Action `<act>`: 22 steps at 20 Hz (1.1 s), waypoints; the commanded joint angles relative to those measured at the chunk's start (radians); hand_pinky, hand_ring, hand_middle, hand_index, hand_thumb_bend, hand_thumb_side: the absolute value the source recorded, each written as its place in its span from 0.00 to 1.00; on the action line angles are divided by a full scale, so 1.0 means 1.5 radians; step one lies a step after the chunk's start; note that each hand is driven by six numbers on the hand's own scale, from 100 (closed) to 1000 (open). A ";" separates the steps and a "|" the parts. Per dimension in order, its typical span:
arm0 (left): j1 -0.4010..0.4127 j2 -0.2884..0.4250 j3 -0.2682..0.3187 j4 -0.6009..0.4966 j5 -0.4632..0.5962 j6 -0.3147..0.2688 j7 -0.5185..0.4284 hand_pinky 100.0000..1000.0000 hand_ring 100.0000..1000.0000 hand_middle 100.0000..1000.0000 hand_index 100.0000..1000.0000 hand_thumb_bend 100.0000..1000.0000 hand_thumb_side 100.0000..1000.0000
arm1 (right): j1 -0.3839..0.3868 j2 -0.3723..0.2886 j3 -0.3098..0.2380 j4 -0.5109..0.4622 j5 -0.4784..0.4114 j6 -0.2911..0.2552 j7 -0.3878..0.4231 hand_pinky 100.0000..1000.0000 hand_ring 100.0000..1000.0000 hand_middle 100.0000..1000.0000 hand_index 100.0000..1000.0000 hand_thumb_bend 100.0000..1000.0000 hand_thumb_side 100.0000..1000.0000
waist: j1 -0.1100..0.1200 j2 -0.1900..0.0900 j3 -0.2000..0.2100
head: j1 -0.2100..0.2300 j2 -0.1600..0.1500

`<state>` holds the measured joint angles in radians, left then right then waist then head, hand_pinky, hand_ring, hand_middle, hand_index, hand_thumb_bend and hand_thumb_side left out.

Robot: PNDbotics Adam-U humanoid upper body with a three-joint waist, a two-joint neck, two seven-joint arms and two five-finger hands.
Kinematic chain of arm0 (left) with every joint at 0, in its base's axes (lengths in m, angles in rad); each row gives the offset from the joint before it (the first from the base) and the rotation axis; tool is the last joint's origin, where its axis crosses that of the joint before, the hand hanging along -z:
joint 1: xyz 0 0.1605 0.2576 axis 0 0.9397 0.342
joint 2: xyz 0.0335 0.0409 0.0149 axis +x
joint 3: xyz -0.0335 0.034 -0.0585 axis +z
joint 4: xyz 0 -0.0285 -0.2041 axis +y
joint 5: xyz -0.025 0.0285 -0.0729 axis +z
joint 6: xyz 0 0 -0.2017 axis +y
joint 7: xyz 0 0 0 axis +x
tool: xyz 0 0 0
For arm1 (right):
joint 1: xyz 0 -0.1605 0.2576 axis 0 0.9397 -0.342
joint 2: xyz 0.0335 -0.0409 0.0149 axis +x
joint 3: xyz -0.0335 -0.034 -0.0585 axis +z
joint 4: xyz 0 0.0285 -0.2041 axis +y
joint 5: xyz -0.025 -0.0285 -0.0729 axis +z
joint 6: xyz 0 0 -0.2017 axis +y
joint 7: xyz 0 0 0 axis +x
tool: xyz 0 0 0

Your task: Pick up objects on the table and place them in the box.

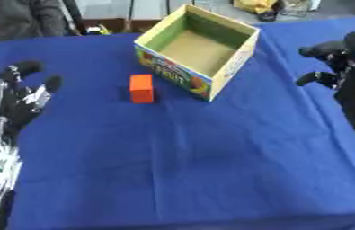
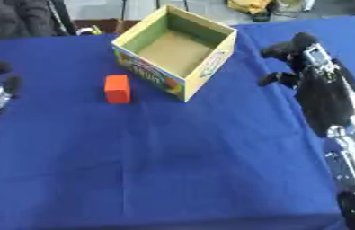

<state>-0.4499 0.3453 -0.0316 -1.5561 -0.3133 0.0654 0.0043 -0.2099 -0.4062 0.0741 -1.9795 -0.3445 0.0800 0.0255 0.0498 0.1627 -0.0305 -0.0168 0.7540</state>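
An orange block [image 1: 142,88] stands on the blue cloth just left of an open cardboard box [image 1: 239,58] with a fruit print on its side; the box interior looks bare. My left hand [image 1: 16,98] hovers at the left edge, fingers spread and straight, well left of the block and holding nothing. My right hand [image 2: 310,74] hovers to the right of the box, fingers relaxed and apart, nothing in it.
The blue cloth [image 1: 196,161] covers the whole table, its near half bare. Beyond the far edge a person's dark sleeve [image 1: 19,18] shows at the top left and a yellow item [image 1: 255,5] at the top.
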 commanded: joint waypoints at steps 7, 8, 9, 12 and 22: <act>-0.241 0.021 -0.090 0.243 -0.402 -0.020 -0.238 0.62 0.75 0.64 0.77 0.84 0.24 | -0.003 0.000 0.003 -0.014 -0.002 0.000 0.011 0.50 0.86 0.60 0.63 0.00 0.78 | -0.005 -0.018 -0.038 | 0.022 -0.002; -0.255 0.012 -0.092 0.267 -0.426 -0.034 -0.248 0.63 0.75 0.64 0.77 0.83 0.23 | -0.003 0.000 0.002 -0.014 -0.003 0.000 0.012 0.50 0.86 0.60 0.63 0.00 0.78 | -0.005 -0.018 -0.041 | 0.024 -0.002; -0.266 0.005 -0.093 0.288 -0.447 -0.046 -0.254 0.64 0.74 0.63 0.77 0.82 0.23 | -0.003 0.001 0.002 -0.014 -0.003 0.000 0.012 0.50 0.86 0.60 0.63 0.00 0.78 | -0.005 -0.017 -0.043 | 0.024 -0.002; -0.284 -0.017 -0.089 0.330 -0.490 -0.077 -0.255 0.63 0.74 0.63 0.77 0.81 0.22 | -0.003 0.002 0.002 -0.014 -0.004 0.000 0.011 0.50 0.86 0.60 0.63 0.00 0.78 | -0.006 -0.016 -0.048 | 0.025 -0.001; -0.283 -0.051 -0.087 0.383 -0.514 -0.117 -0.205 0.60 0.71 0.58 0.72 0.73 0.18 | -0.004 0.008 0.002 -0.014 -0.005 0.002 0.014 0.50 0.86 0.60 0.63 0.00 0.78 | -0.007 -0.012 -0.056 | 0.030 -0.001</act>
<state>-0.8550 0.2608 -0.1682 -0.9769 -1.0772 -0.1076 -0.3133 -0.2059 -0.3876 0.0808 -1.9795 -0.3464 0.0835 0.0430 0.0435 0.1568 -0.1126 0.0248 0.7545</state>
